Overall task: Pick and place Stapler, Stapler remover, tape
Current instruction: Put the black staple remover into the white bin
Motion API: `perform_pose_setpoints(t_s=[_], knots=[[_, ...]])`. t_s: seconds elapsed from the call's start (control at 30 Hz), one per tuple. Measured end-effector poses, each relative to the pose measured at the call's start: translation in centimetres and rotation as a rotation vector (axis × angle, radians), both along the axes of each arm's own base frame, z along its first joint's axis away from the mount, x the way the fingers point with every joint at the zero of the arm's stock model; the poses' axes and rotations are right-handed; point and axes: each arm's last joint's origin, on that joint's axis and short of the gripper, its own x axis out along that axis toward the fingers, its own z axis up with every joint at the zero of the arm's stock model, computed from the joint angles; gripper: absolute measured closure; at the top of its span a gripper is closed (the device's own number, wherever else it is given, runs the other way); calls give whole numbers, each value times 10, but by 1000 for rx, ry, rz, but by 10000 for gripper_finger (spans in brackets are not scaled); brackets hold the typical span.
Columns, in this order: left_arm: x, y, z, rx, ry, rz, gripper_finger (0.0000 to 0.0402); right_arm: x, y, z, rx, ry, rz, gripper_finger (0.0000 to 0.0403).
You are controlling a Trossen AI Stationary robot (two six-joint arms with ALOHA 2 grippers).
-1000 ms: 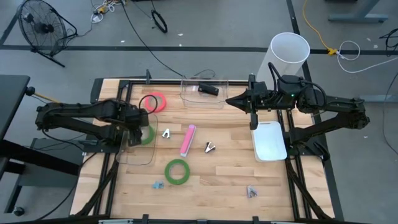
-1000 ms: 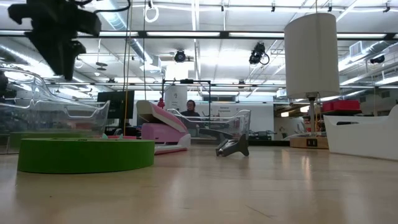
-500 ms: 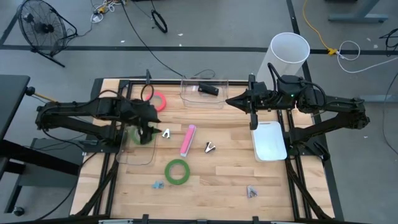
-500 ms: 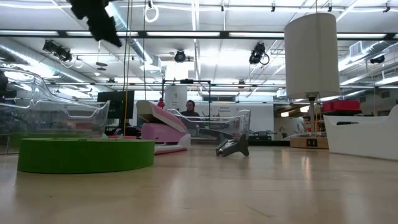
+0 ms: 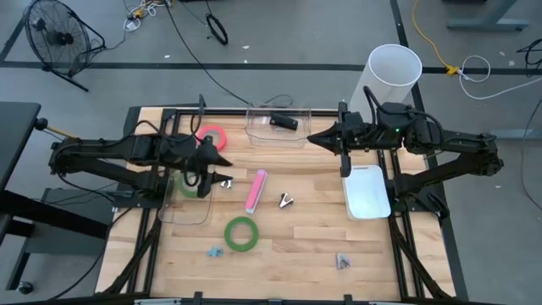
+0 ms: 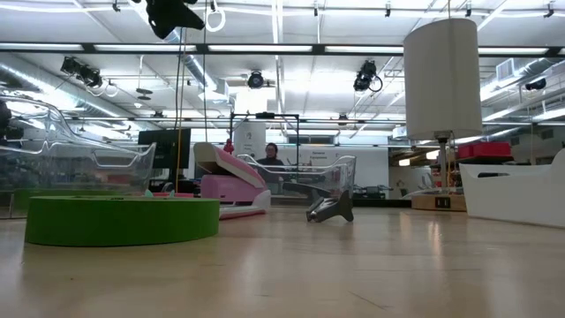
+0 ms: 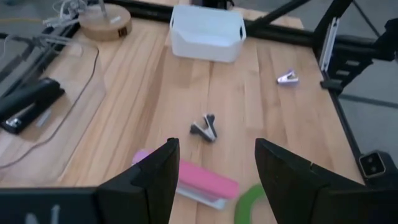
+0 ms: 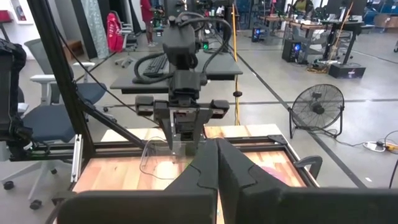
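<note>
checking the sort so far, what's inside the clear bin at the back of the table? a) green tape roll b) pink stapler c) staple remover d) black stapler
d, the black stapler lies inside the clear bin at the table's back edge.

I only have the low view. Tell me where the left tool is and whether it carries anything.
Observer: In the high view, the left tool hovers above the table between the pink-red tape roll and the pink stapler. Its wrist view shows the fingers apart with nothing between them.
Operator: Now report the right tool.
Observer: The right tool is shut and empty. It sits over the table's far side, next to the clear bin that holds a black stapler.
</note>
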Motion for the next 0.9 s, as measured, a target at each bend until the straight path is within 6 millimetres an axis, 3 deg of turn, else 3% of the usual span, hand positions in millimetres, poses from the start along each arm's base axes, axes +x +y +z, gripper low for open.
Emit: perform_pose_setpoints(t_s=[0.9], knots=[[1,1,2,9,-22,17,189,0,0,-2,-2,16,1,403]])
